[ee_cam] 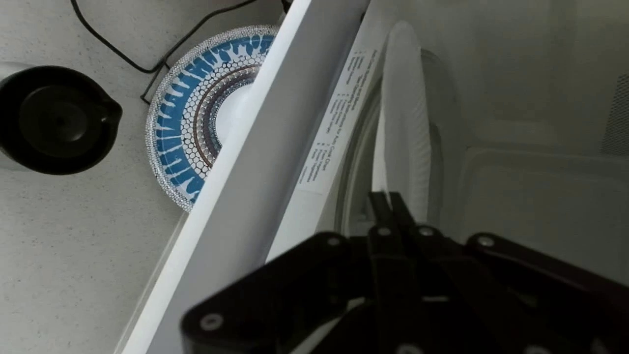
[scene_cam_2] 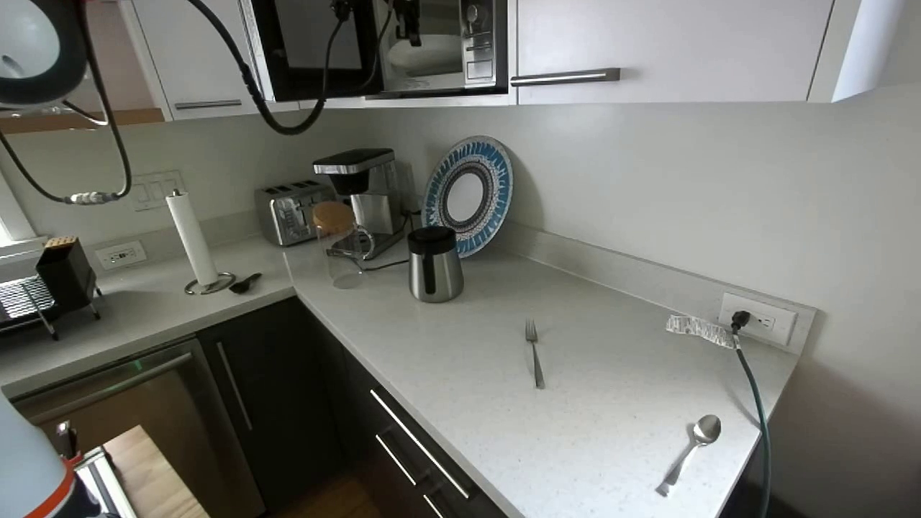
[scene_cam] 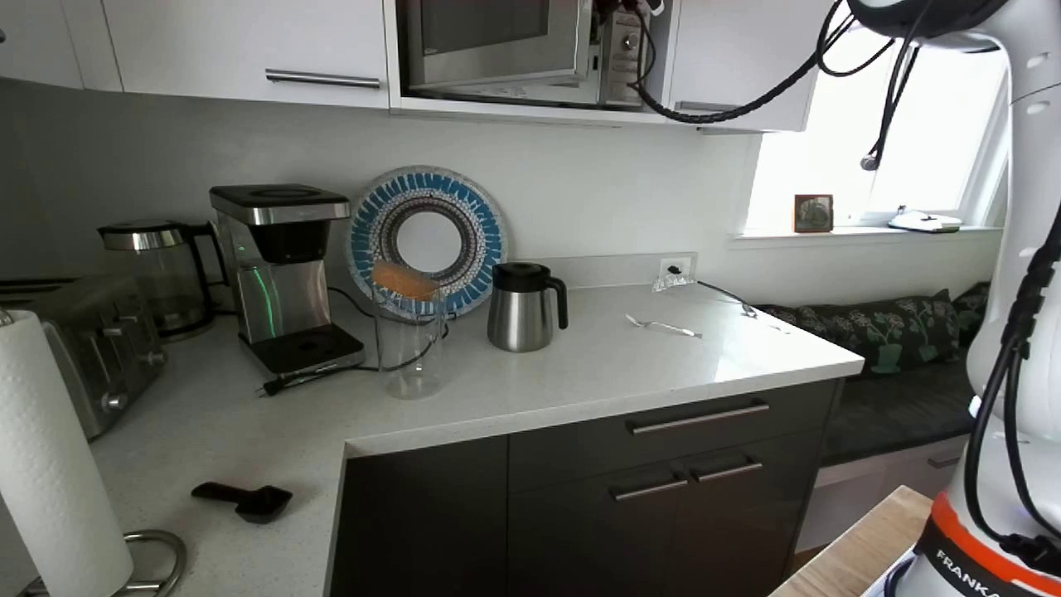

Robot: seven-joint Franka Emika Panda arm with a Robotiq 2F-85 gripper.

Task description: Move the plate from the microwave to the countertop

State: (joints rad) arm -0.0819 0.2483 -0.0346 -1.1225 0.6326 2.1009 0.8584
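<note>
A Robotiq gripper (ee_cam: 391, 200), its fingers nearly together, pinches the rim of a small white plate (ee_cam: 406, 123) inside a microwave (scene_cam_2: 481, 70), as the wrist view shows. The plate tilts over a glass turntable (ee_cam: 356, 152); whether the two touch cannot be told. The microwave, its door (scene_cam_2: 316, 43) swung open, occupies a recess among white upper cabinets (scene_cam_2: 669, 43). Below, on the white countertop (scene_cam: 597, 356), a steel carafe (scene_cam: 520, 319) stands near a blue-and-white patterned decorative plate (scene_cam: 428, 242) propped upright by the wall (scene_cam: 605, 191). Close by are a coffee maker (scene_cam: 286, 286) and a cork-lidded glass pitcher (scene_cam: 412, 340). A fork (scene_cam_2: 534, 352) lies between the carafe and a spoon (scene_cam_2: 691, 450). The white Franka arm (scene_cam: 995, 356) flanks the scene in both exterior views.
</note>
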